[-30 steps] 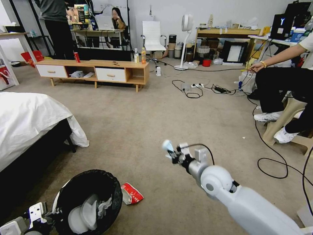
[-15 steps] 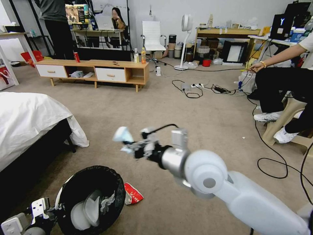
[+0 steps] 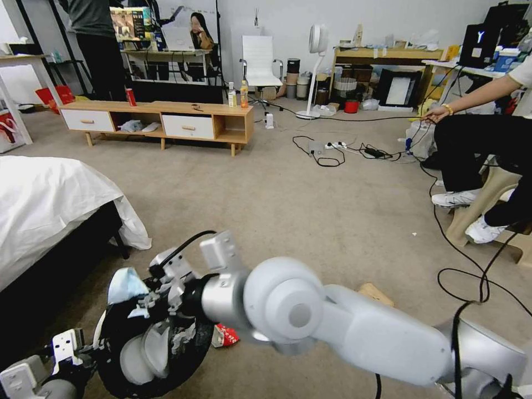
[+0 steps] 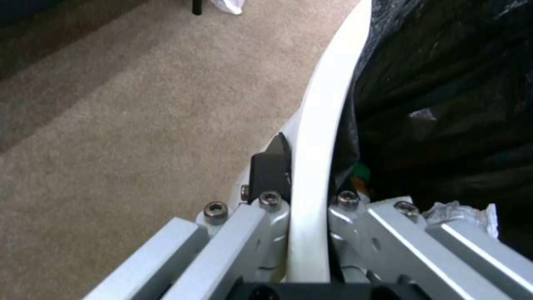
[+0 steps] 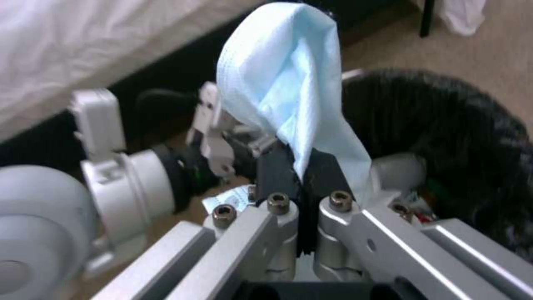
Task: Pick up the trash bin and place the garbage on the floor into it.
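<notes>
Crinkled black-lined trash bin (image 3: 149, 354) beneath right claw (image 5: 302, 175) pinching soft blue mask (image 5: 283, 87).

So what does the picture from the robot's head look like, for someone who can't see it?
The right gripper holds a light blue mask over a trash bin lined with a black bag. The left gripper holds the bin's rim; a red and white snack packet lies on the carpet beside it.

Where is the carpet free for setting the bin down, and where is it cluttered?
Free: carpet between bed and low cabinet. Crowded: cables by the seated person's feet; snack packet beside the bin.
</notes>
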You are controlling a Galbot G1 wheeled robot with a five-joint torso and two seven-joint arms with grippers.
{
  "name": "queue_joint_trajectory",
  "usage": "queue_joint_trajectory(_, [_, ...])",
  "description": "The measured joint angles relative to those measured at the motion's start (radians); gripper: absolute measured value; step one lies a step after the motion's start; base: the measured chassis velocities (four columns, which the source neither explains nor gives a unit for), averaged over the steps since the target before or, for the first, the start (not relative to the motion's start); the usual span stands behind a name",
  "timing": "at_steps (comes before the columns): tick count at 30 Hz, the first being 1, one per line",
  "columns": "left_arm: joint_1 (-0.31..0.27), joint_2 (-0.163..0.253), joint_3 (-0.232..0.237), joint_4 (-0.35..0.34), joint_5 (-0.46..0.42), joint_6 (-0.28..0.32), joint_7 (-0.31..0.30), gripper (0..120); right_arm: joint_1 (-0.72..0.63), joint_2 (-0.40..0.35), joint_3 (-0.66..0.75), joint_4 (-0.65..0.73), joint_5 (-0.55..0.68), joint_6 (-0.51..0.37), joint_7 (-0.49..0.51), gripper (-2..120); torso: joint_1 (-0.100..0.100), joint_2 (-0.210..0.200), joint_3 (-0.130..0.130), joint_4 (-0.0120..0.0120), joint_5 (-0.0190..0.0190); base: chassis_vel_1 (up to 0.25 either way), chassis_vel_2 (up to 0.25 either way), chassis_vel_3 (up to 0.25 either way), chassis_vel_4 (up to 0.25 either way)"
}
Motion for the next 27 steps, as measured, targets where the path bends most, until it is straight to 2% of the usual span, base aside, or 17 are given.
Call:
queue_joint_trajectory(15, [-0.002,0.001,0.000,0.006,-0.003,0.000,0.000,2,-0.041,-0.015,-0.038,-0.076,-0.059,0.000,0.024,0,0.000,0.000,0.000,0.0000,0.0001,0.000,0.000,0.000,0.000])
queue_joint_trajectory(27, [0.001,-0.002,0.003,0.011,-0.001,-0.001,0.001,2,-0.106,-0.009,-0.065,-0.191,-0.175,0.003,-0.027,0,0.000,0.000,0.000,0.0001,0.0001,0.000,0.000,0.000,0.000])
